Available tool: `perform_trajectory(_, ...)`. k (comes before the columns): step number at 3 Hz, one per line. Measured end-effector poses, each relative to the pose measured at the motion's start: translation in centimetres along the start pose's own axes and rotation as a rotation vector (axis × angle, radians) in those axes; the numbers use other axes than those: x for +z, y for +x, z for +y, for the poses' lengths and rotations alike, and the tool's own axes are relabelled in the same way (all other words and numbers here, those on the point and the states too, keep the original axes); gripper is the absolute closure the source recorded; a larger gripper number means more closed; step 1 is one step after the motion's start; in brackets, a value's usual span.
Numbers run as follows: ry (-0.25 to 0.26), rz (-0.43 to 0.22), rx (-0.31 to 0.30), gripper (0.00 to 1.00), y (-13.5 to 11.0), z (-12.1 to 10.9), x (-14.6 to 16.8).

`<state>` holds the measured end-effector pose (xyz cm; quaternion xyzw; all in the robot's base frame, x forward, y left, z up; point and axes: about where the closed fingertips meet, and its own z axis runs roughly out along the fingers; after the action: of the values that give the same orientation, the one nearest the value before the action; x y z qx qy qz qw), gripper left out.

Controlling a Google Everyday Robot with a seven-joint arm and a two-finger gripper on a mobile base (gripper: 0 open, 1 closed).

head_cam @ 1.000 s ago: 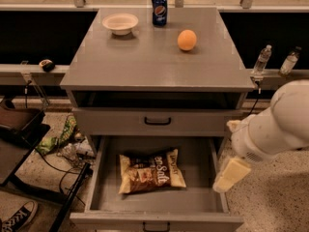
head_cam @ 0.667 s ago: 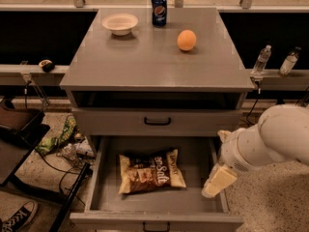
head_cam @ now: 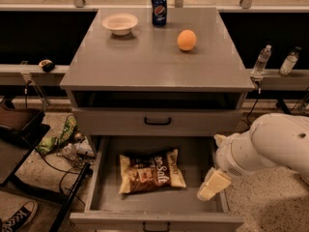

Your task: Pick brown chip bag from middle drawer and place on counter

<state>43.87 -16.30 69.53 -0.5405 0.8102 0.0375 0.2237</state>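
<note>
Bag [head_cam: 151, 172] lies flat about mid-drawer in the open drawer [head_cam: 95, 178], lettering up. At far left a shoe [head_cam: 17, 216] and a green wrapper [head_cam: 60, 137] lie on the floor. On the counter [head_cam: 154, 66] stand a white bowl [head_cam: 120, 22], a blue can [head_cam: 159, 8] and an orange [head_cam: 187, 39], each apart from the others. The gripper [head_cam: 214, 184] hangs over the drawer's right end, near the bag but clear of it, holding nothing. It is fully open. Its white arm [head_cam: 270, 144] comes in from the right. Two bottles [head_cam: 261, 60] stand on the ledge [head_cam: 285, 79] at far right.
</note>
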Motion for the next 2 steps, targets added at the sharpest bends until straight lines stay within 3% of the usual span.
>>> perform_trajectory(1, -0.056, -0.037, 0.018, 0.0, 0.4, 2.2, 4.9)
perform_trajectory(2, -0.1, -0.14, 0.05, 0.0, -0.6, 3.5, 12.8)
